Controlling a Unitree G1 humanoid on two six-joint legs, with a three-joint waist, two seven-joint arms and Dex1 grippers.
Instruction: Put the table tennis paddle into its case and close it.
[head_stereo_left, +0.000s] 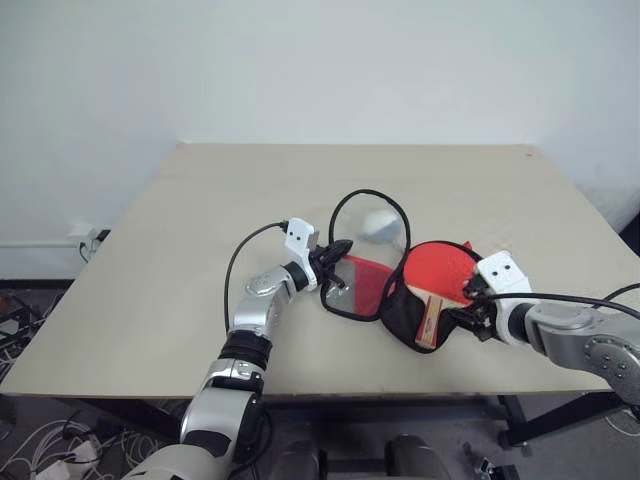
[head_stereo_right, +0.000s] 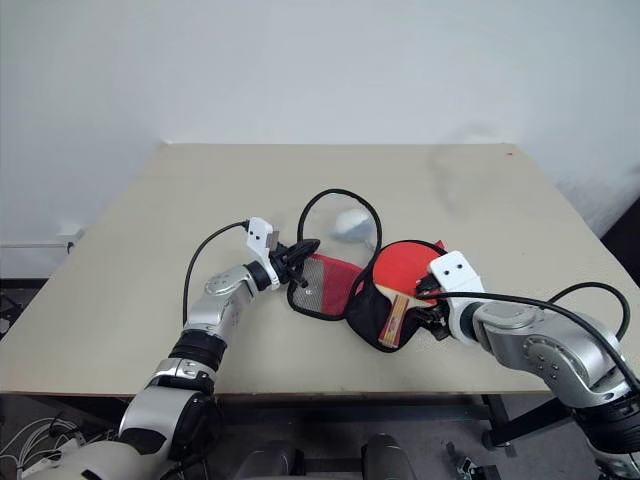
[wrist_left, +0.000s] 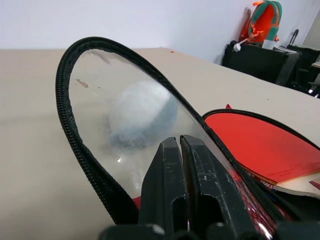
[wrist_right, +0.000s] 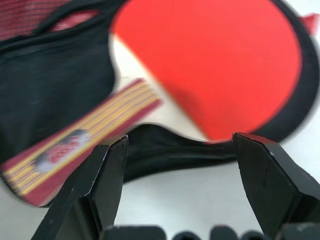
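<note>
The left end effector (head_stereo_left: 338, 262) is clenched on the edge of the case (head_stereo_left: 372, 270), near the centre of the left eye view, and it holds the flap with the clear plastic window lifted, so this flap stands up as a black zip loop above the tabletop (head_stereo_left: 200, 220). In the left wrist view its two black fingers (wrist_left: 170, 190) are pressed together on the window. Through the window, a small white soft lump (head_stereo_left: 378, 224) is seen lying on the tabletop just behind the flap. The right end effector (head_stereo_left: 466, 310) is released, with the fingers wide apart, at the lower right of the frame, just beside the near edge of the case and not gripping anything. Between the two end effectors, the table tennis paddle (head_stereo_left: 440, 272) lies on the open black half of the case, red face up, and its striped wooden handle points toward the lower edge of the frame and ends just inside the border of the case. The case is open.
</note>
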